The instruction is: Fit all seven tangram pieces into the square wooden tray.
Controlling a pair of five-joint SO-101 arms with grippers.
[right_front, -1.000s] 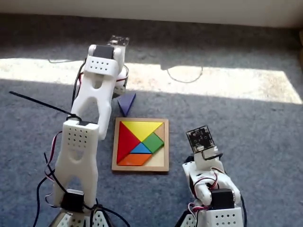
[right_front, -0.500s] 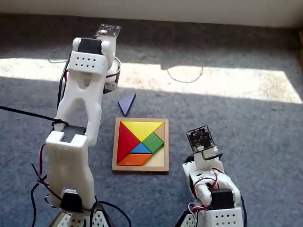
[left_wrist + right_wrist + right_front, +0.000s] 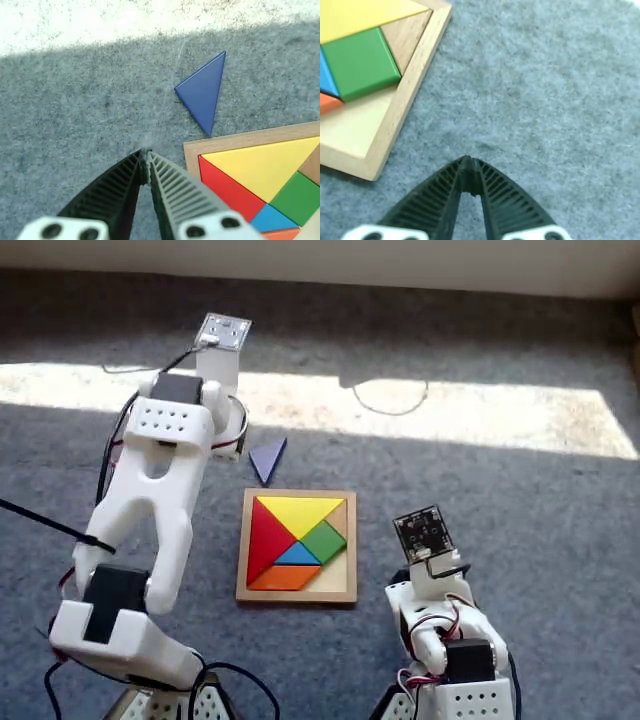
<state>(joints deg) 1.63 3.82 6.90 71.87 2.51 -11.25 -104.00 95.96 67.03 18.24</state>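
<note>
With left pincer (image 3: pixel 145 159) and right pincer (image 3: pixel 469 176) both pressed together, we reckon the light, stiff blue triangle (image 3: pixel 202 97) beside the tray (image 3: pixel 192 148) wants gripping edgewise.

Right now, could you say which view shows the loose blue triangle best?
The left wrist view: the blue triangle lies whole and close, by the tray's corner. The high view has it small, beyond the tray.

Looks like a carpeted room, home or office, can't tell: grey-blue carpet (image 3: pixel 540 540) all over, a sunlight patch (image 3: pixel 500 415) across it, pale wall (image 3: pixel 400 258) at the far edge.
</note>
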